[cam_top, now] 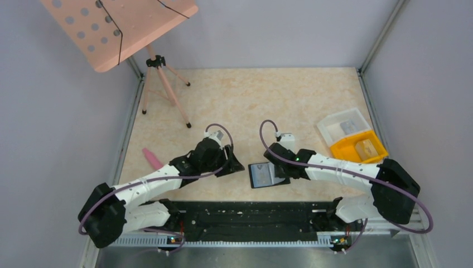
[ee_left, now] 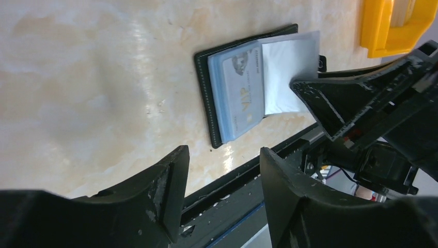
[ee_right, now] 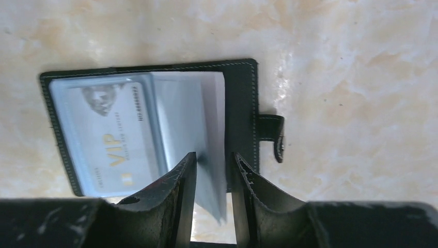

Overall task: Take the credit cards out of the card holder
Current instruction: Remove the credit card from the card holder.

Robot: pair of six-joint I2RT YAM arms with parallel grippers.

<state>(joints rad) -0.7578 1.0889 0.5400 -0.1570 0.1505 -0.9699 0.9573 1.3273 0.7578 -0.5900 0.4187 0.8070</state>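
The card holder lies open on the desk at lower centre of the top view, a pale VIP card showing in one half, the right fingers narrowly parted astride its lifted grey leaf without visibly clamping it, and the left fingers spread wide and empty just to its left.

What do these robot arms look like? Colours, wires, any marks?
The left arm and right arm are white tubes between chunky black joints, each trailed by a looping purple cable. The left gripper and right gripper are black, with two wedge-shaped fingers scuffed pale at the edges.
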